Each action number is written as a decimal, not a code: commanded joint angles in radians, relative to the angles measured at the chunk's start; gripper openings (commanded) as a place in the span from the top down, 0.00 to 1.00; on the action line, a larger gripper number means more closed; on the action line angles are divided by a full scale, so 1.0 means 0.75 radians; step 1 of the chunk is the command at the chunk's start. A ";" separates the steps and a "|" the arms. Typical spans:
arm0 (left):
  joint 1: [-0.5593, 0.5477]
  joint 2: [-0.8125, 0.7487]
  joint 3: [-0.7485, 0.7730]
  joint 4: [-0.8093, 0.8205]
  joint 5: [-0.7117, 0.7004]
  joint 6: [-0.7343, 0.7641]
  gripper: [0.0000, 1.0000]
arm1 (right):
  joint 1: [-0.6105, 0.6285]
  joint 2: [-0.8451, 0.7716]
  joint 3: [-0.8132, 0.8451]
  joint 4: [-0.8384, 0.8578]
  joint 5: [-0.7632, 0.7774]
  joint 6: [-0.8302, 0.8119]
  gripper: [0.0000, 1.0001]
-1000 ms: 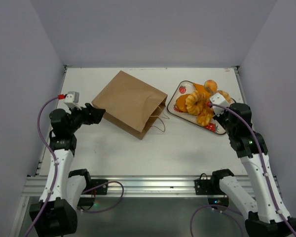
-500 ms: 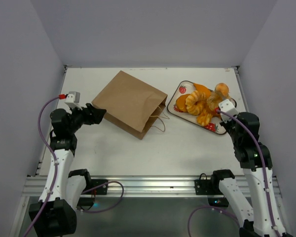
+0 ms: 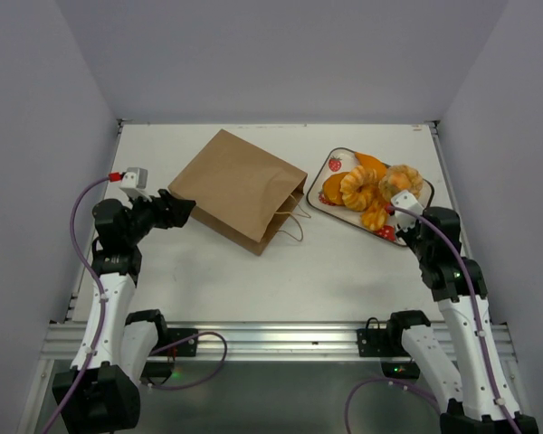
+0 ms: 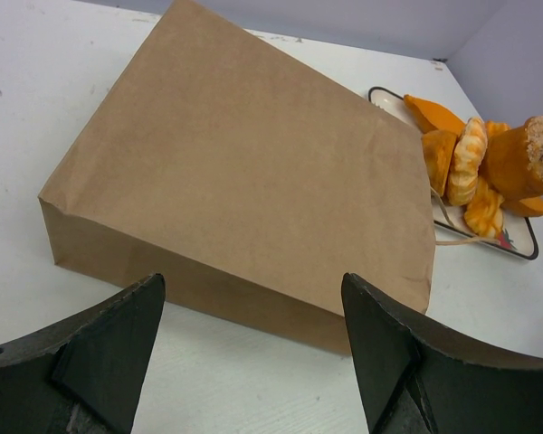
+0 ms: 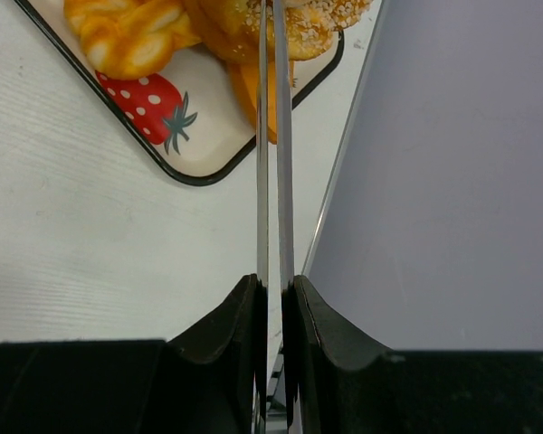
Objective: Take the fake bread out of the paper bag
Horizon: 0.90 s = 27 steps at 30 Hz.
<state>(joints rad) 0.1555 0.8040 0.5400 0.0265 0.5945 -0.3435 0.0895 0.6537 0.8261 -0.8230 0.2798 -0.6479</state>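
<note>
One paper bag (image 3: 238, 188): lay on its side, centre-left, handles pointing right.
Fake bread (image 3: 360, 187): heaped on the tray (image 3: 334, 164), right of the bag.
Right gripper (image 5: 272, 18): clenched on nothing, tips by the seeded bun (image 3: 400, 180).
Left gripper (image 3: 183, 208): spread wide, just left of the bag.
Risk: one nudge from those tips could have rolled the bun off the tray.

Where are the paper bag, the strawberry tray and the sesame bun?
paper bag (image 4: 244, 172), left wrist view, middle of its broad upper face
strawberry tray (image 5: 204, 149), right wrist view, bare white corner inside the rim
sesame bun (image 3: 401, 178), top view, its seeded top
</note>
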 commanded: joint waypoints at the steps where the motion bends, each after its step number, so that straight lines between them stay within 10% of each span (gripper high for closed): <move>1: -0.011 -0.010 0.002 0.012 -0.001 0.041 0.18 | -0.007 0.008 0.001 0.062 0.073 -0.014 0.78; 9: -0.011 -0.006 0.002 0.014 0.001 0.041 0.18 | -0.007 0.002 -0.030 0.060 0.073 -0.016 0.58; 27: -0.013 -0.004 0.004 0.012 -0.001 0.043 0.18 | -0.007 -0.037 0.036 0.060 -0.009 0.019 0.55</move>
<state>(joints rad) 0.1547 0.8040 0.5400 0.0265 0.5945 -0.3294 0.0891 0.6323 0.8047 -0.8078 0.2844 -0.6468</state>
